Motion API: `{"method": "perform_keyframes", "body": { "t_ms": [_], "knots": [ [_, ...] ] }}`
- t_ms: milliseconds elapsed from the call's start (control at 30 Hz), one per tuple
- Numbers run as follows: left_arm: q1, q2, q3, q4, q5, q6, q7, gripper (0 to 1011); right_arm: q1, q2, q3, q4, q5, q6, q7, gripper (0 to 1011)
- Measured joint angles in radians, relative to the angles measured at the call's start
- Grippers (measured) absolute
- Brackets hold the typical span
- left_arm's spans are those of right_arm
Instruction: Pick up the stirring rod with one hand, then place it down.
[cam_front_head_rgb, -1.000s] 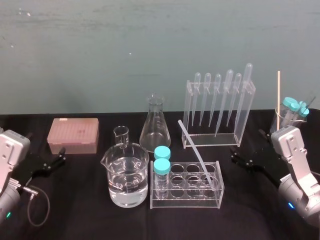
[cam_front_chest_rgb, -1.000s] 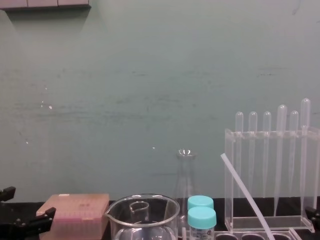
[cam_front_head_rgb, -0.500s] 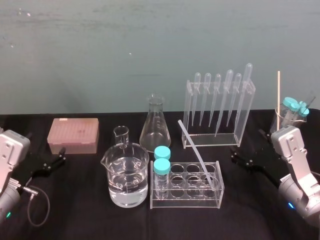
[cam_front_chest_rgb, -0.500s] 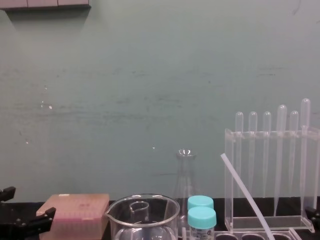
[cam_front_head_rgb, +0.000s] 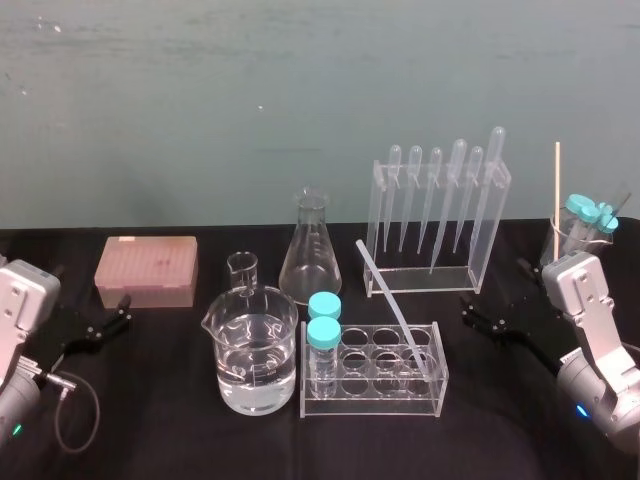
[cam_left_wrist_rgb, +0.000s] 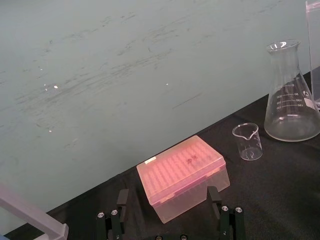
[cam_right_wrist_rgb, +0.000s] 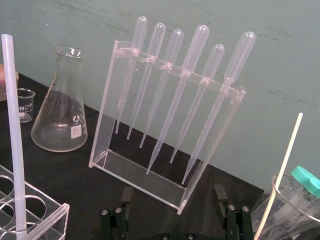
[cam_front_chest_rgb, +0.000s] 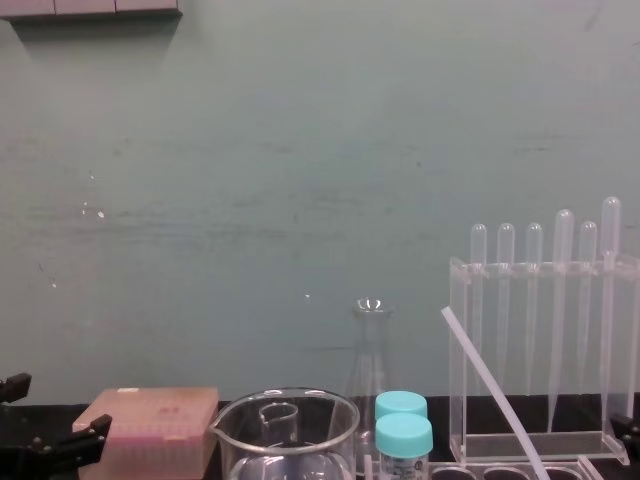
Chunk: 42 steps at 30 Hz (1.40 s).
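1. The right gripper (cam_front_head_rgb: 478, 314) sits low near the counter's (cam_front_head_rgb: 180, 430) right edge, its fingers spread wide and holding nothing.
2. The left gripper (cam_front_head_rgb: 112, 318) sits near the left edge, just in front of the pink box (cam_front_head_rgb: 147, 268), also spread and empty.
3. The stirring rod (cam_front_head_rgb: 388, 298) stands tilted in the clear tube rack (cam_front_head_rgb: 375, 388) at the counter's front centre. Its lower end is in a well at the rack's right end, and its top leans back and left.
4. The rod is well apart from both grippers.
5. A beaker (cam_front_head_rgb: 255, 360) of water stands just left of the rack, and the pipette stand (cam_front_head_rgb: 435, 225) is behind it.
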Motion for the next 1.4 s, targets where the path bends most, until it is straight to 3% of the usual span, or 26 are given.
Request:
{"method": "perform_keyframes", "body": {
  "t_ms": [567, 700, 800, 833, 967, 1133, 1200, 1333, 1400],
  "knots": [
    [0.000, 0.000, 0.000, 0.000, 0.000, 0.000, 0.000, 1000, -0.001, -0.002, 0.003, 0.000, -0.003, -0.004, 0.000, 1003],
    [0.000, 0.000, 0.000, 0.000, 0.000, 0.000, 0.000, 1000, -0.011, -0.019, 0.030, -0.002, -0.029, -0.054, -0.045, 1003],
    [0.000, 0.000, 0.000, 0.000, 0.000, 0.000, 0.000, 1000, -0.016, -0.042, 0.053, -0.013, -0.116, -0.155, -0.139, 1003],
    [0.000, 0.000, 0.000, 0.000, 0.000, 0.000, 0.000, 1000, -0.016, -0.042, 0.053, -0.013, -0.116, -0.155, -0.139, 1003],
    [0.000, 0.000, 0.000, 0.000, 0.000, 0.000, 0.000, 1000, -0.003, -0.057, 0.052, -0.026, -0.208, -0.256, -0.183, 1003],
    [0.000, 0.000, 0.000, 0.000, 0.000, 0.000, 0.000, 1000, 0.021, -0.069, 0.030, -0.036, -0.256, -0.340, -0.162, 1003],
    [0.000, 0.000, 0.000, 0.000, 0.000, 0.000, 0.000, 1000, 0.041, -0.078, 0.009, -0.038, -0.270, -0.382, -0.123, 1003],
    [0.000, 0.000, 0.000, 0.000, 0.000, 0.000, 0.000, 1000, 0.062, -0.088, -0.013, -0.032, -0.263, -0.400, -0.070, 1003],
    [0.000, 0.000, 0.000, 0.000, 0.000, 0.000, 0.000, 1000, 0.076, -0.096, -0.025, -0.027, -0.230, -0.396, -0.022, 1003]
  ]
}}
